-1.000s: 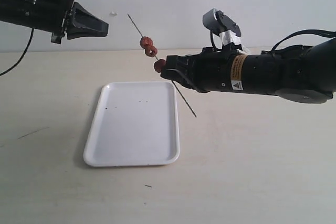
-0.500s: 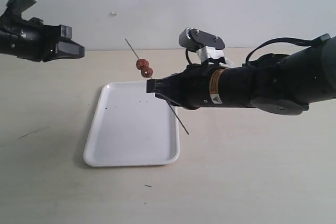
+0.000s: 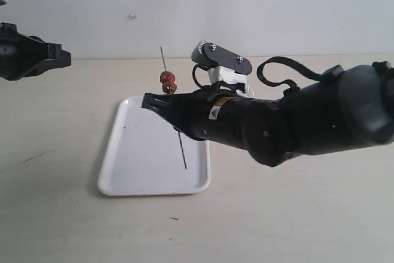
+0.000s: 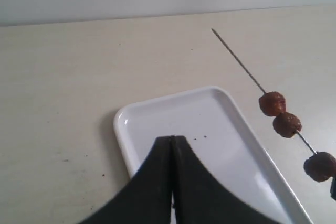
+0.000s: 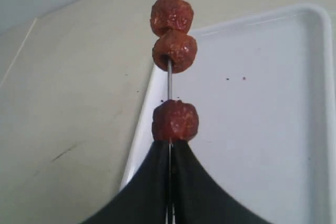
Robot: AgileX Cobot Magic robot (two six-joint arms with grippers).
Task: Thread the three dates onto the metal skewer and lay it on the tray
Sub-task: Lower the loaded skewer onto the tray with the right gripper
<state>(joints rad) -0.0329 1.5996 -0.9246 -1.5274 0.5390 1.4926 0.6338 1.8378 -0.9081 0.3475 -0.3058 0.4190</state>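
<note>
Pale beige tabletop (image 3: 295, 214), plain white wall behind. White tray (image 3: 138, 158) lies flat on it, with a few dark specks on its floor. I see the right gripper (image 3: 148, 100) reaching in over the tray's right rim, its fingers pressed together on the metal skewer (image 3: 183, 152). My right wrist view shows the rod running straight between the fingertips. All three dates (image 5: 175, 51) are on the rod: two touching each other further out, the last a short gap back, sitting right against the fingertips. Skewer is held above the tray, steeply tilted. Upper end is past the tray's far edge, lower end shows against the tray floor near the right rim; can't tell if that tip touches. Left gripper (image 3: 64, 60) is up in the air well off the tray's left side, jaws fully together, nothing in them.
</note>
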